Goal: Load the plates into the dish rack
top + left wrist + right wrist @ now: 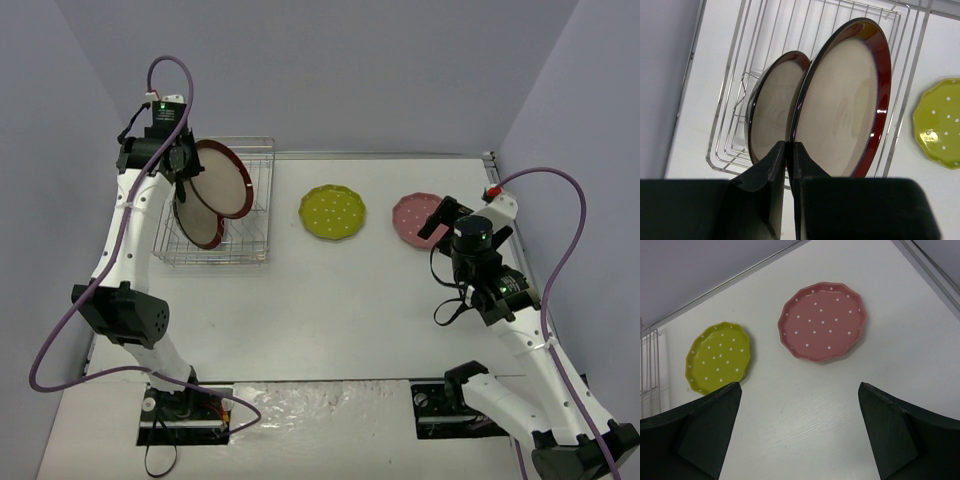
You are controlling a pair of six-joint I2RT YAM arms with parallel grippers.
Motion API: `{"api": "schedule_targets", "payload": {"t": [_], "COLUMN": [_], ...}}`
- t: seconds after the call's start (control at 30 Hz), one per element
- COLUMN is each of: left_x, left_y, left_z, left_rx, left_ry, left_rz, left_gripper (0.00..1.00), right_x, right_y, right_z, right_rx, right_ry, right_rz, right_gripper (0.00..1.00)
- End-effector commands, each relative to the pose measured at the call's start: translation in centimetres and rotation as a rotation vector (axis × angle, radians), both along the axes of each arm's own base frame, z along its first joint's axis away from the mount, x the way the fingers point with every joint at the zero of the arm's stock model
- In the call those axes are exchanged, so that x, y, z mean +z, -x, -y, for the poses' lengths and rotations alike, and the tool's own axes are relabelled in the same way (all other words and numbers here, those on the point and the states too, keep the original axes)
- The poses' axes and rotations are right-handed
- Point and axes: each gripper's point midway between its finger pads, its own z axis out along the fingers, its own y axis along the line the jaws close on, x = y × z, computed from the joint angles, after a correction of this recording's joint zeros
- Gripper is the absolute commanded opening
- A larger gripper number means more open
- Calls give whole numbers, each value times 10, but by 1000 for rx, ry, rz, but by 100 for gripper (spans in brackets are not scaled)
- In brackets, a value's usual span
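Observation:
My left gripper point(184, 166) point(789, 146) is shut on the near rim of a large plate with a dark red rim and beige centre point(224, 178) point(845, 100), holding it on edge above the wire dish rack point(262, 250) point(725, 131). A second large red-rimmed plate point(199, 222) point(774, 107) stands on edge in the rack just beside it. The yellow-green dotted plate point(333, 212) point(717, 357) and the pink dotted plate point(412, 218) point(822, 322) lie flat on the table. My right gripper point(437, 216) point(799, 386) is open and empty, above the near edge of the pink plate.
The rack stands at the table's back left, close to the left wall. The white table point(330, 310) is walled on three sides, with a metal edge strip point(490, 165) at the back right. Both arms' cables loop outward at the sides.

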Motion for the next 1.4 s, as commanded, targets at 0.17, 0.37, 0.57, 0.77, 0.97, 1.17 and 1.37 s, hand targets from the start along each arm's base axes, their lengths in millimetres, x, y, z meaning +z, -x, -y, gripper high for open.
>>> {"api": "schedule_targets", "payload": {"t": [0.17,0.37,0.57,0.77,0.97,1.17,1.37], "left_x": [91,87,85,78,74,70,63], "left_y": [4,1,-2,-5,-9,-11,-15], "left_z": [-27,-36,-46,-52,-55,-59,-63], "left_rx": [81,101,133,154,163,175,192], "left_ry": [-56,-80,-132,-169,-186,-209,-238], "left_rz": [288,284,277,262,258,253,243], "left_gripper": [0,0,0,0,0,0,0], "right_x": [11,11,8,5,2,-1,-3], "right_y": [-11,-13,-13,-13,-13,-12,-12], "right_z": [-3,-5,-6,-7,-7,-8,-9], "right_rx": [-4,5,8,11,14,19,24], "right_ry": [-20,-25,-27,-29,-30,-34,-38], "right_rz": [54,54,53,48,45,44,44], "right_gripper": [100,100,100,100,100,100,100]}}
